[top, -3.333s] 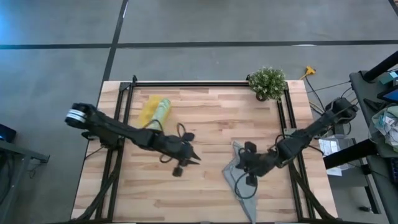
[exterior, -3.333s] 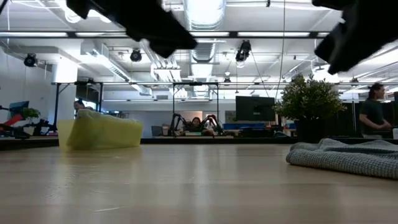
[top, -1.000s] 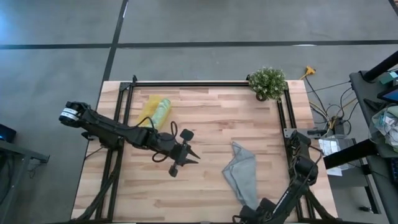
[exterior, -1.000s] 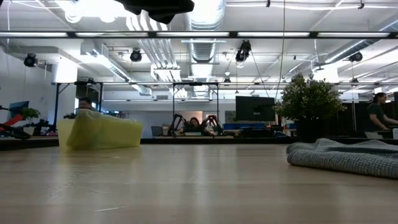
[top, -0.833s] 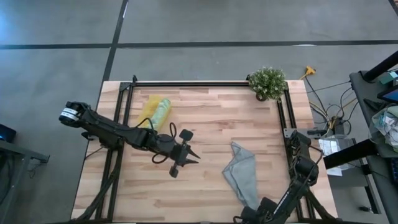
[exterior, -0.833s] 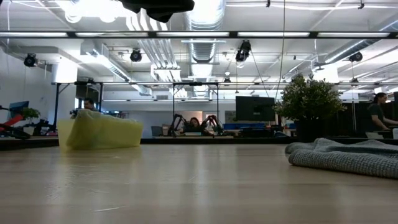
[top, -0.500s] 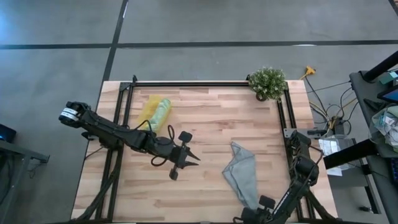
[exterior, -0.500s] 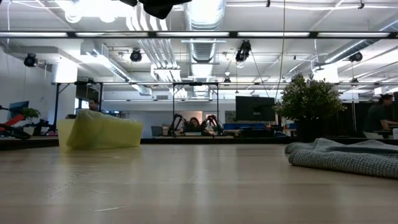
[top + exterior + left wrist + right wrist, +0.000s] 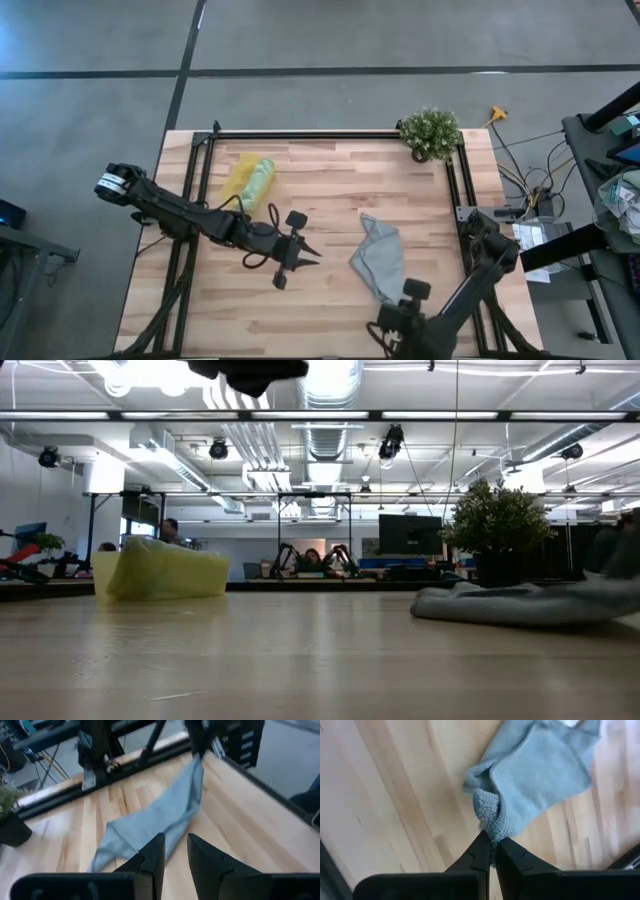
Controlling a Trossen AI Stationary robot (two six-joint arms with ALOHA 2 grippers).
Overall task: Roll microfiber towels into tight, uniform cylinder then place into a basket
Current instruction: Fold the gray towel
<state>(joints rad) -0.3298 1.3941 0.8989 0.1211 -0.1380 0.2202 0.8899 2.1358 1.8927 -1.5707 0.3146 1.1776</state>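
The grey-blue microfiber towel [image 9: 377,262] lies crumpled on the table right of centre, its near end raised. My right gripper [image 9: 394,302] is over that near end and shut on it [image 9: 491,840]. My left gripper [image 9: 303,250] hovers at mid-table, left of the towel and pointing at it. Its fingers [image 9: 172,854] stand a narrow gap apart with nothing between them. The yellow basket [image 9: 238,180] stands at the far left with a rolled light green towel [image 9: 260,180] lying in it. My right gripper pinches a bunched bit of the towel's near end [image 9: 489,822] between its two fingertips. The fingers come steeply from above. That end [image 9: 197,761] is lifted. The cloth slopes down from it, and the towel's far part [image 9: 125,832] lies on the table.
A potted plant [image 9: 430,132] stands at the table's far right corner. Black frame rails [image 9: 452,185] run along the table's edges. Bare wood [image 9: 330,190] lies between the basket and the towel.
My right gripper has shut on the towel's near end, then risen and moved toward the table's far-left, tipping as it went. The towel's near end has lifted, and the whole cloth has slid a little toward the left and far.
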